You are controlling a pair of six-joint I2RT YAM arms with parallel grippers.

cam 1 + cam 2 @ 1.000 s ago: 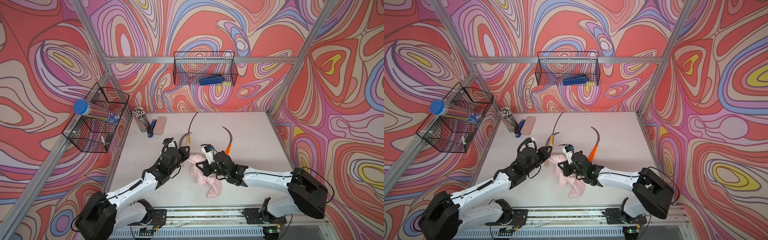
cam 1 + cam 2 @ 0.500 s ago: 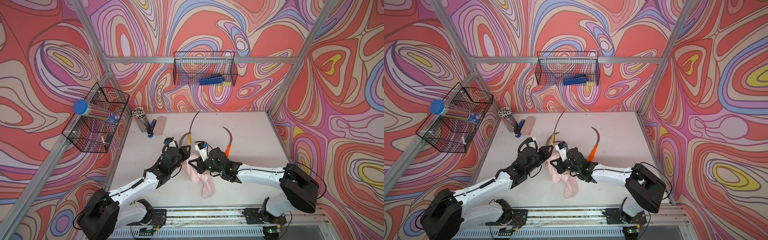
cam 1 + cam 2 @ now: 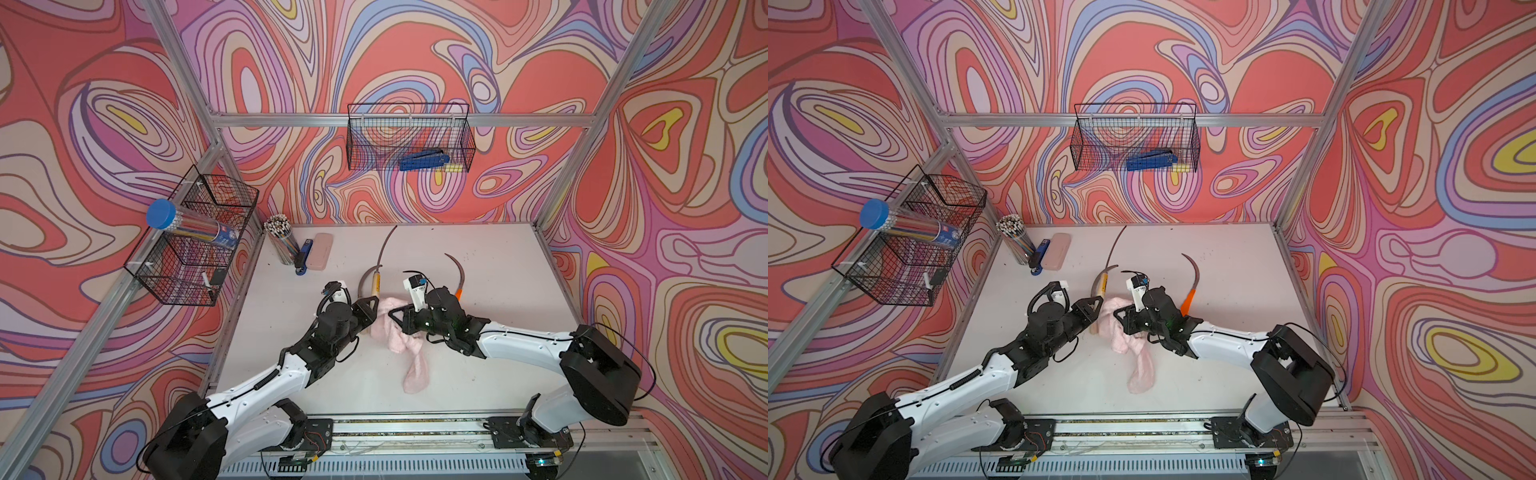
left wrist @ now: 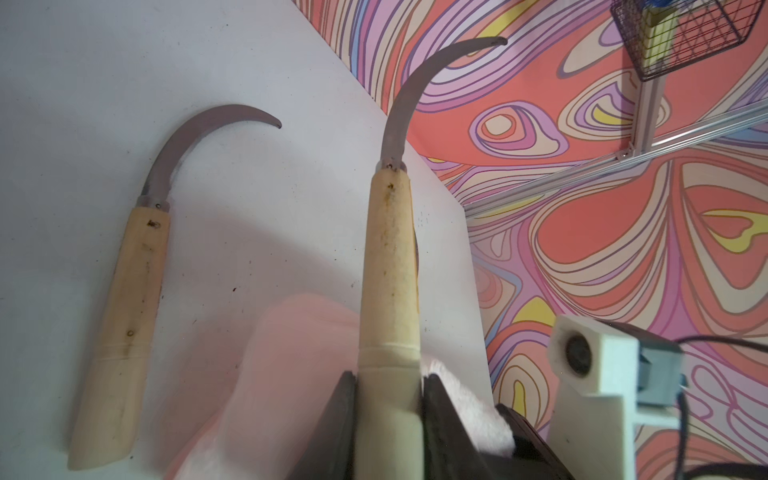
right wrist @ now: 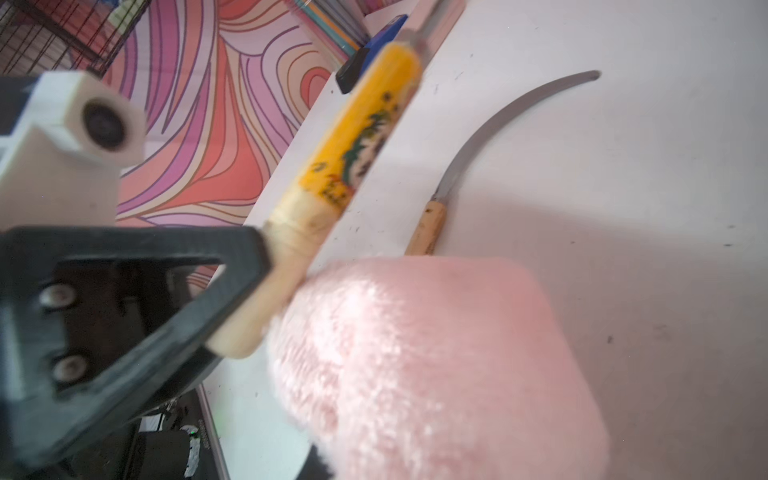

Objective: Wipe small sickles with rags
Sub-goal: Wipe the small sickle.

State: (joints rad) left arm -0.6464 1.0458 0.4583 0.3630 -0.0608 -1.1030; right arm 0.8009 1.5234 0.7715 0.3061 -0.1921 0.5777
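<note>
The right gripper (image 3: 393, 318), closed on the rag (image 3: 414, 372), holds it at frame centre, close to the sickle (image 4: 388, 270) that the left gripper (image 3: 371, 308) clamps by its handle; wiping can probably begin.

Yel-label sickle (image 3: 376, 283) raised; plain sickle (image 4: 122, 303), orange-hdl sickle (image 3: 1188, 300) flat; rag (image 3: 400, 337) bunched.

White arms (image 3: 266, 382), black joints (image 3: 332, 322), cables (image 3: 1032, 300), triangular fingers (image 5: 245, 249).
</note>
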